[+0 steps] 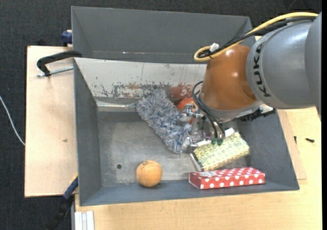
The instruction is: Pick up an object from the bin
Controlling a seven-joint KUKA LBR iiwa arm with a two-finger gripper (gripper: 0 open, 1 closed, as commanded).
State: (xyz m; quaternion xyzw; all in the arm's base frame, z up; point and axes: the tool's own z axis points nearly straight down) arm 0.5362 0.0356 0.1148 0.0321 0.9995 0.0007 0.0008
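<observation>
The hand [198, 137] sits low in the middle of the bin [87, 137], between the fuzzy blue-grey cloth [159, 115] on its left and the yellow sponge [226, 152] just to its right. Whether it is open or closed, or grips anything, cannot be told. A red white-dotted box [227, 178] lies nearer, and an orange ball [149, 173] lies near-left.

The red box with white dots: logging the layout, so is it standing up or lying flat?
Lying flat. The red box rests lengthwise on the bin floor, along its near wall, broad dotted face up.
</observation>
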